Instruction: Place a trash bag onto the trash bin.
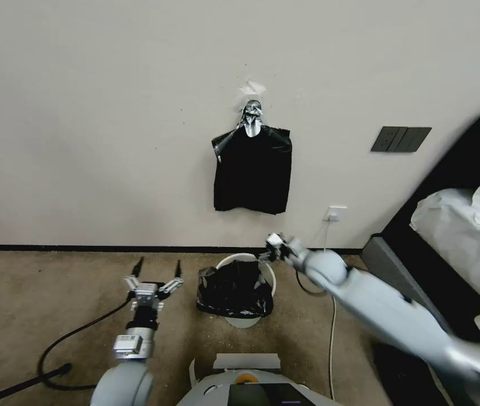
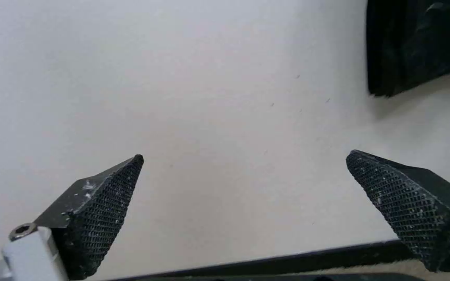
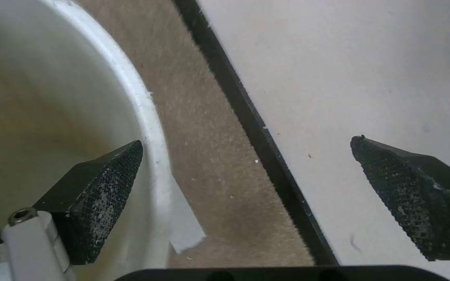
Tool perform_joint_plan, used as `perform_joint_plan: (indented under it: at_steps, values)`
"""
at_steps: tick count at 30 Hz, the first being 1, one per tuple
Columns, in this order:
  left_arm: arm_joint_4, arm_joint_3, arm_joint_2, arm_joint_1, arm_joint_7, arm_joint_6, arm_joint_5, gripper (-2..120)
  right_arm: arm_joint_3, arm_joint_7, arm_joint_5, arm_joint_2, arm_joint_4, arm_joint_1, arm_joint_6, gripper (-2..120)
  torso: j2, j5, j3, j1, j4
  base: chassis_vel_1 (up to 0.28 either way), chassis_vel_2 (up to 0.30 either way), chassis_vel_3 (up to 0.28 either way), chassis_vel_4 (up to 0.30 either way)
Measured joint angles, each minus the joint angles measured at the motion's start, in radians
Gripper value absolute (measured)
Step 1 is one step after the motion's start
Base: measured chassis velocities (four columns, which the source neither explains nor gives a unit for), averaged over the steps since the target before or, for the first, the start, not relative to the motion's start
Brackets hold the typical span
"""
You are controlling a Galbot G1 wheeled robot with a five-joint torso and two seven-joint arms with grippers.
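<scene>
Head view: the trash bag (image 1: 233,290) is lying crumpled over the near half of the trash bin (image 1: 268,269) on the carpet (image 1: 36,293). The left hand (image 1: 157,269) is hovering spread beside the bin; the right hand (image 1: 271,248) is hanging by the far rim.
Left wrist view: the left hand (image 2: 243,168) is facing the wall (image 2: 183,78), fingers apart, holding nothing.
Right wrist view: the right hand (image 3: 246,152) is standing spread, one finger (image 3: 97,191) sitting inside the rim (image 3: 147,113).
</scene>
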State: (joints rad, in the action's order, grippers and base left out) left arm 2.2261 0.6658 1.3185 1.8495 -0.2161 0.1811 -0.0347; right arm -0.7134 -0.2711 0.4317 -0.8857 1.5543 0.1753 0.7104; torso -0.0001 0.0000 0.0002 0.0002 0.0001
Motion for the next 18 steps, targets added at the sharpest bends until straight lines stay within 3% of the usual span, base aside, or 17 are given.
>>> perform_joint_plan:
  at_steps: [9, 18]
  values:
    - [-0.044, -0.046, 0.039, 0.002, 0.002, -0.002, -0.029, 100, -0.213, -0.027, 0.108, -0.061, -0.108, -0.132, -0.001, 100, 0.0, 0.0002, 0.0, 0.0, -0.0003, 0.0, 0.0, 0.0, 0.0]
    - [-0.062, -0.061, 0.044, 0.005, 0.004, 0.002, -0.043, 100, -0.247, -0.01, 0.167, -0.075, -0.099, -0.146, 0.011, 95, 0.0, 0.0, 0.0, 0.0, -0.0002, 0.0, 0.0, 0.0, 0.0]
